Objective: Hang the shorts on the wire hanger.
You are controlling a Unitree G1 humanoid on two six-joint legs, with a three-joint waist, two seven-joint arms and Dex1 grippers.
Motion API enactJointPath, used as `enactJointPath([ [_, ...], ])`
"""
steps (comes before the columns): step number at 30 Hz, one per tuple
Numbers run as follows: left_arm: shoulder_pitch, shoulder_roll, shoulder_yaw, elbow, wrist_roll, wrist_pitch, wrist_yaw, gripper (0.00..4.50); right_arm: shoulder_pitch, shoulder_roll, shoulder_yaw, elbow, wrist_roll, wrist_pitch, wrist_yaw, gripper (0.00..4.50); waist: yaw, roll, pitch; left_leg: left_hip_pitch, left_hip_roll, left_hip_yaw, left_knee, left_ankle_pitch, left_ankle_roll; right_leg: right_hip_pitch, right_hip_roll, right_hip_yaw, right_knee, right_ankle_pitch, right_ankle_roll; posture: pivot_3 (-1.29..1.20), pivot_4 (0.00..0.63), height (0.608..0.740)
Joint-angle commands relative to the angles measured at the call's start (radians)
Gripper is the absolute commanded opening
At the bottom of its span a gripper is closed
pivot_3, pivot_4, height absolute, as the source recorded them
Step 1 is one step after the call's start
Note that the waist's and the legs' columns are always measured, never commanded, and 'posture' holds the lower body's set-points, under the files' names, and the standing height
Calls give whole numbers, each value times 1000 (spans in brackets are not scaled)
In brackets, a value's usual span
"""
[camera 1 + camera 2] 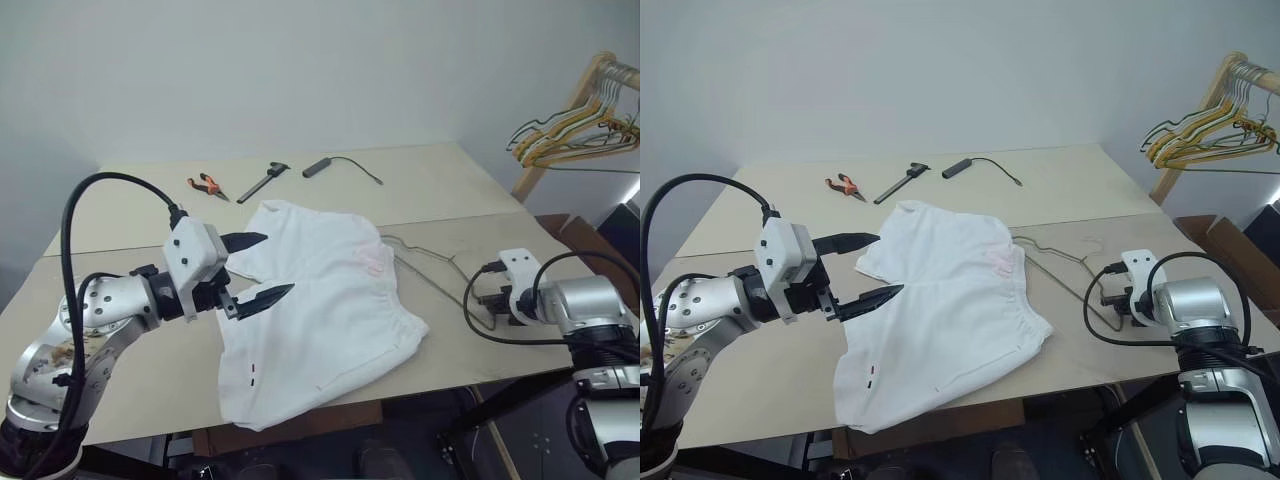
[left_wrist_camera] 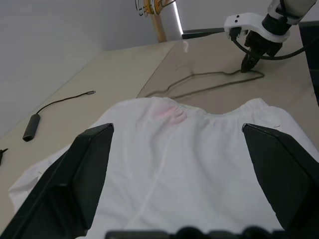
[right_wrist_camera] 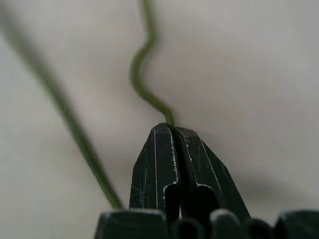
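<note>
Spread wide, my left end effector (image 1: 255,270) hovers over the near leg of the shorts (image 1: 320,310), which lie flat on the tabletop (image 1: 140,370). Just beyond their waistband, toward my right, my right end effector (image 2: 247,63) pinches the wire hanger (image 1: 430,262), whose long axis runs alongside the waistband.

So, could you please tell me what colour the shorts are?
White, with a faint pink mark near the waistband; the shorts show best in the left wrist view.
</note>
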Motion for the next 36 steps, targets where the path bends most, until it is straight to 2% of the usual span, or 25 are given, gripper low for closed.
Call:
enactJointPath([
  [1,-11,6,20,-21,-3,-20,-4,4500,-29,5,-35,-7,-10,11,-13,50,1,0,0,0,0,0,0,0,0,0,0,0,0,0,0,-90,0,740],
  [4,-15,6,17,-16,0,-23,-6,4500,-46,16,-74,-20,-4,32,-42,50,0,0,0,0,0,0,0,0,0,0,0,0,0,0,0,-96,0,740],
  [8,-28,0,6,-7,5,-25,-5,4500,-104,75,-234,-58,11,68,-156,50,-6,1,0,0,0,0,0,0,0,-1,0,1,1,0,0,-100,0,740],
  [12,-41,-20,2,-2,8,-19,23,4500,-125,148,-372,-127,11,13,-278,50,-4,1,0,-1,0,-1,0,0,0,-2,0,0,0,0,0,-103,0,740],
  [14,-53,-34,3,8,4,-9,40,4500,-70,172,-358,-236,-13,-150,-290,50,-2,1,0,-2,0,-1,0,0,0,-2,0,0,0,0,1,-105,0,740],
  [17,-76,-56,6,25,-7,11,66,4500,-8,181,-320,-356,-10,-280,-242,50,0,2,0,-2,-1,-1,0,0,0,-3,0,0,0,0,1,-105,0,740],
  [21,-153,-101,55,111,-124,81,78,4500,178,33,-65,-469,-238,-909,-91,50,2,2,0,-2,-2,-2,0,0,0,-2,-1,-1,0,-1,2,-97,0,740],
  [26,-198,-67,63,193,-154,98,10,4500,200,-59,34,-354,-387,-1399,-70,50,-25,2,1,-1,-2,-1,0,0,0,-2,-1,1,1,-1,3,-90,0,740],
  [32,-220,-36,23,271,-126,82,-63,4500,162,-56,43,-266,-377,-1652,-34,50,-25,1,1,0,-2,-1,0,0,0,-2,-1,1,0,0,2,-84,0,740],
  [36,-232,-40,-14,303,-104,82,-87,4500,151,-50,32,-252,-367,-1691,-13,50,-23,1,1,-1,-2,-1,0,0,0,-2,-1,1,0,0,2,-94,0,740],
])
